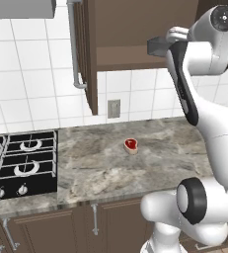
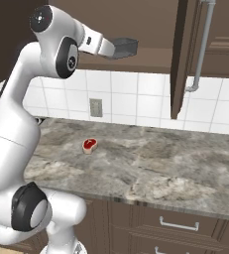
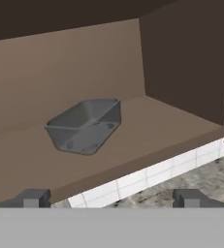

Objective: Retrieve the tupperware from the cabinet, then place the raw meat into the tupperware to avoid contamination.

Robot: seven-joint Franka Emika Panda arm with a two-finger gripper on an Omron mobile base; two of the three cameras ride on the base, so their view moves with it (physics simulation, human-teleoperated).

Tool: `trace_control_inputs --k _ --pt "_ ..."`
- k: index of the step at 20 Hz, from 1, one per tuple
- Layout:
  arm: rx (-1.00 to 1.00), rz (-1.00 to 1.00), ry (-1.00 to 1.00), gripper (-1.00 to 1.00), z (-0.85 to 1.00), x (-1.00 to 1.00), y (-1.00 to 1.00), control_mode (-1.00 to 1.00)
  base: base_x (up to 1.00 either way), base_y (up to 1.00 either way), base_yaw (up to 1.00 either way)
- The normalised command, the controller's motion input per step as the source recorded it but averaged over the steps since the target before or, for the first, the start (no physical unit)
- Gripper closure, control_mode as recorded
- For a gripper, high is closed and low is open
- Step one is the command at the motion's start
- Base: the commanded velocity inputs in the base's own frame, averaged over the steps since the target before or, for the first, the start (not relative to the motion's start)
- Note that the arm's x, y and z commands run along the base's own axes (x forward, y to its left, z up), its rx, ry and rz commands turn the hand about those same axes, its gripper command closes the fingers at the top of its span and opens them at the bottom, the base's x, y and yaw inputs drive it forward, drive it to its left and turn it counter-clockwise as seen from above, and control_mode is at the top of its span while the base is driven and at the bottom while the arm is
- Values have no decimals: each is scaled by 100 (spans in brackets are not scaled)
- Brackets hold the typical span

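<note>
The dark grey tupperware [image 3: 84, 126] sits on the shelf inside the open brown cabinet [image 3: 84, 63], a short way in from the shelf's front edge. My gripper [image 3: 112, 196] is open and empty, its fingertips [image 3: 33, 197] spread wide just outside that edge, pointing at the container and apart from it. In the base views the raised arm reaches up to the tupperware [image 2: 123, 48] [image 1: 158, 47] at the cabinet opening. The raw meat [image 1: 131, 146] [image 2: 89, 145], red with a pale rim, lies on the marble counter [image 1: 135, 173] below.
The cabinet door [image 1: 91, 59] [image 2: 178, 59] stands swung out edge-on, its long silver handle [image 1: 75, 49] [image 2: 202, 44] facing outward. A black gas stove [image 1: 21, 163] is at the counter's left. A wall outlet [image 1: 114, 108] sits on the white tiles. Lower cabinets run under the counter.
</note>
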Motion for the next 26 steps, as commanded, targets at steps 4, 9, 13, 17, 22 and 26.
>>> trace_control_inputs --k 4,9,13,17,22,26 --pt "2 -1 0 -100 -17 13 -11 -100 0 0 0" --pt "0 -1 0 -100 0 19 -4 -100 0 0 0" --pt "0 -1 0 -100 0 24 -1 -100 0 0 0" --pt "1 -1 0 -100 0 24 -2 -100 0 0 0" --pt "2 -1 1 -100 0 30 -5 -100 0 0 0" --pt "2 -2 3 -100 0 33 -7 -100 0 0 0"
